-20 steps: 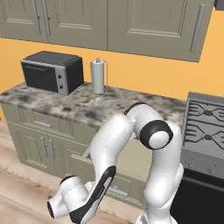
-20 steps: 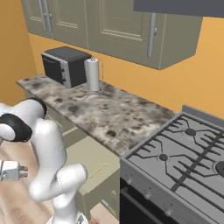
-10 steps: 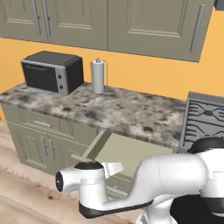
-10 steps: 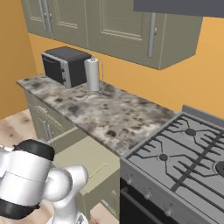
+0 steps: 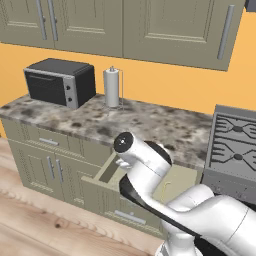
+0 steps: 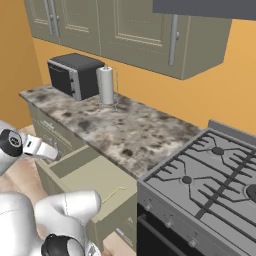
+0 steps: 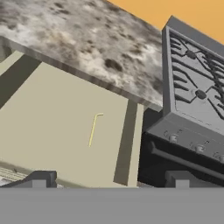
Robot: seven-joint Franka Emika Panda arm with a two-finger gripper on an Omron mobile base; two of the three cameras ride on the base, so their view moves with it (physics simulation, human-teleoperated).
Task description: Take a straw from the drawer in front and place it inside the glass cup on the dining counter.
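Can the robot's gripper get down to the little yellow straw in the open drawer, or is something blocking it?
Probably yes. The drawer is pulled open, and the straw lies alone on its pale floor, uncovered. The gripper looks down at it with open space between.

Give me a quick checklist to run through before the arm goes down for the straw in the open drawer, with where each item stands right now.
1. Drawer pulled open: ok, its pale inside is exposed below the stone counter.
2. Straw located: ok, a thin yellow bent straw lies on the drawer floor, toward the side nearer the stove.
3. Straw free of clutter: ok, nothing else lies near it.
4. Gripper free to grasp: ok, the two tips stand apart with nothing between them.
5. Gripper lined up over straw: not ok, the straw sits off toward one fingertip, well ahead of the tips.
6. Glass cup ready on the dining counter: cannot tell from these views.
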